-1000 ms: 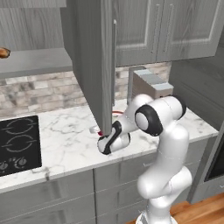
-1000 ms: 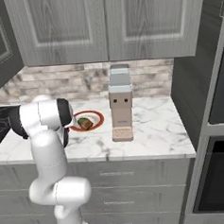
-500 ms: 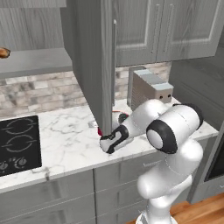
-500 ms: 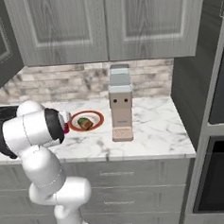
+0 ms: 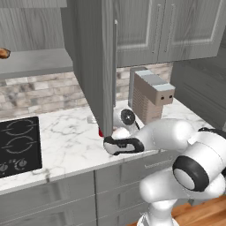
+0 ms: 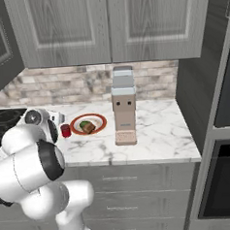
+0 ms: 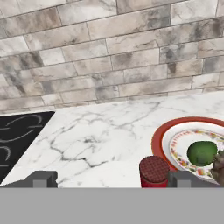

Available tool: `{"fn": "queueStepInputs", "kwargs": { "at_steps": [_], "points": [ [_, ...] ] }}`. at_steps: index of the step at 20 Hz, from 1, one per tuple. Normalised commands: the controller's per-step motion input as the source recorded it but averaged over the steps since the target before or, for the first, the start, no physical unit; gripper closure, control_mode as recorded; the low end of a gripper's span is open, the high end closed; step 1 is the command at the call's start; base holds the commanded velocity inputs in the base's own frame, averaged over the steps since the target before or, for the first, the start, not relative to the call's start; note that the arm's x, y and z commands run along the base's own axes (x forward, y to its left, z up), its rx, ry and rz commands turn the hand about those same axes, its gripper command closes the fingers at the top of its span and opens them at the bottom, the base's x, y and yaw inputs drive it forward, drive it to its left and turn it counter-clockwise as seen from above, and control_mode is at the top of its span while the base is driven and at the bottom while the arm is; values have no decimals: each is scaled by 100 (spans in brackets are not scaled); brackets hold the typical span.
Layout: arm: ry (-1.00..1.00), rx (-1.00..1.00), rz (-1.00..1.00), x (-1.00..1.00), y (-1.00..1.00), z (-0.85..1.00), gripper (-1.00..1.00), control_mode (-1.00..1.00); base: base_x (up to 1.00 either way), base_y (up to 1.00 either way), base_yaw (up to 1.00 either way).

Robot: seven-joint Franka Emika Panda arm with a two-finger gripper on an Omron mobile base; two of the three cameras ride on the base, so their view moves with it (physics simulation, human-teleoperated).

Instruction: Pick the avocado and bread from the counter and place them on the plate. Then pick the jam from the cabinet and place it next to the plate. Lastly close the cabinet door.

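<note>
We read no writing anywhere. The jaws stood wide, released, with the red cylindrical jam [image 7: 154, 171] clear of the fingertips [image 7: 43, 179], untouched, on the veined marble tabletop [image 7: 105, 131] just beside the orange-rimmed plate [image 6: 99, 119]. The avocado [image 7: 202, 152] and brown bread [image 6: 88, 127] lay on the plate.

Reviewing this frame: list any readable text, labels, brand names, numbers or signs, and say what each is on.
No readable text, label, brand name, number or sign.
jam jar: plain red, no label shown.
plate: coloured speckled pattern on the inner ring, no letters.
cooktop: ring outlines and small round knob marks, no characters.
coffee machine: two dark dots on its front, no writing.
</note>
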Motion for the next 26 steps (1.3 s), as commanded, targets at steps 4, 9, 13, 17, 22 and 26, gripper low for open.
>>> {"fn": "queueStepInputs", "kwargs": {
  "at_steps": [4,9,13,17,22,26],
  "points": [
    [14,8,-6,-53,-22,53,-100,-100,0,0,0],
    [14,7,-8,-51,-21,57,-100,-100,0,0,0],
    [10,3,-9,-51,-16,49,-100,-100,0,0,0],
    [6,0,-5,-50,-6,35,-100,-100,0,0,0],
    [0,-1,-1,-47,-2,22,-100,-100,0,0,0],
    [1,0,0,-55,-5,30,-100,-100,0,0,0]
  ]
}}
